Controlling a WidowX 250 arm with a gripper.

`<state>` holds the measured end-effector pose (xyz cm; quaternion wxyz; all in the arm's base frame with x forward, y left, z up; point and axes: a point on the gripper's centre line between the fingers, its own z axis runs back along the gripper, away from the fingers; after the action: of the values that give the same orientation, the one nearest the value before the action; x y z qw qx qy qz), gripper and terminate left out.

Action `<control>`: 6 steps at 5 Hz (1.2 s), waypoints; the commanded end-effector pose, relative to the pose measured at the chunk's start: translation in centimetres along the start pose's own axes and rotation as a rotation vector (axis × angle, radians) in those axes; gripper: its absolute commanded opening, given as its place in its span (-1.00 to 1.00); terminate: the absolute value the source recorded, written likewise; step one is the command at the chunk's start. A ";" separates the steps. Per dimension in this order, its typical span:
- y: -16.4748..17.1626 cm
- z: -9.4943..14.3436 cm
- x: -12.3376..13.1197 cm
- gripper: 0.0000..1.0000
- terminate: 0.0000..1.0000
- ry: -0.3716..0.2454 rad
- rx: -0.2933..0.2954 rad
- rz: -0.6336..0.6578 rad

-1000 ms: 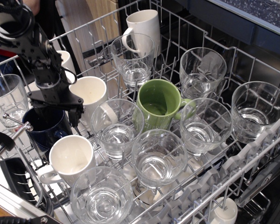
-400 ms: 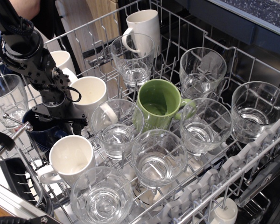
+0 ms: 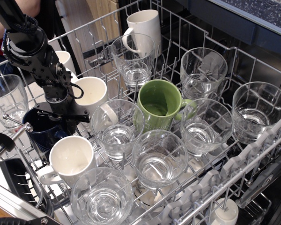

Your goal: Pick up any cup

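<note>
The cup is a glossy dark navy-blue mug (image 3: 39,133) standing upright in the dishwasher rack (image 3: 253,150) at the left. My black gripper (image 3: 62,123) hangs straight down over the mug's right side. Its jaws are spread, and one finger appears to dip inside the mug's mouth while the other (image 3: 82,118) is near the rim's outside. The fingertips are partly hidden by the mug's rim and the rack wires. The mug rests in the rack, not lifted.
White mugs stand in front of the navy mug (image 3: 70,157), behind it (image 3: 91,93) and at the back (image 3: 144,26). A green mug (image 3: 159,105) is in the middle. Several clear glasses (image 3: 116,126) fill the rest of the rack.
The arm has swung right and dropped. The gripper has sunk lower onto the navy mug's right side. The mug has not moved.
</note>
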<state>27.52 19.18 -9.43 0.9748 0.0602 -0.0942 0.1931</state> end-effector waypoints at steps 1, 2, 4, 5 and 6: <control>0.2 2.7 1.5 -1.00 -1.00 0.001 0.002 -0.011; 0.1 4.3 2.1 -1.00 -1.00 0.004 -0.004 -0.037; -0.5 8.8 3.7 -1.00 -1.00 -0.053 0.035 -0.075; -0.3 11.5 4.6 -1.00 -1.00 -0.033 0.053 -0.078; 0.1 13.5 4.5 -1.00 -1.00 0.001 0.060 -0.090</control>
<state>27.65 17.72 1.23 0.9853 0.0673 -0.0267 0.1547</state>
